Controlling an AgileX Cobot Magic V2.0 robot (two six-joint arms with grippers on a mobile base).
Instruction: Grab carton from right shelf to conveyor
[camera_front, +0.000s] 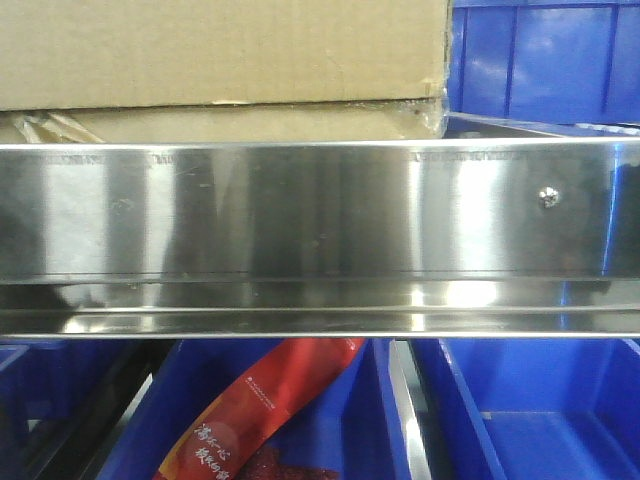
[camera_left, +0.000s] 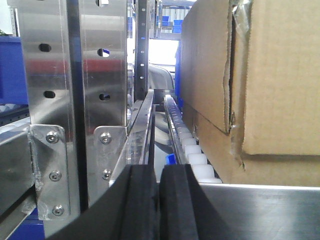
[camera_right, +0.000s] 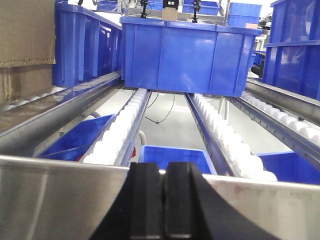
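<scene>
Brown corrugated cardboard carton (camera_front: 220, 50) sits left on shiny stainless-steel shelf (camera_front: 300, 220), behind its rail; red snack packet (camera_front: 265, 405) below seen in front view only. L gripper (camera_left: 159, 200) & R gripper (camera_right: 164, 205) both closed, empty.

Carton (camera_left: 280, 75), right of the left gripper (camera_left: 159, 200): plain brown corrugated board, unprinted, darker along the torn edges. Tape (camera_front: 432, 105) at its lower seam: yellowish, clear. Shelf (camera_front: 300, 220): mirror-bright steel with vertical brushed streaks and faint blue reflections. Left gripper and right gripper (camera_right: 163, 200): matt black throughout. Rollers (camera_right: 120, 130) ahead of the right gripper: white, in even rows. Bins (camera_right: 190, 55) ahead of and either side of the right gripper: solid glossy blue. Packet (camera_front: 260, 400): red with white lettering
</scene>
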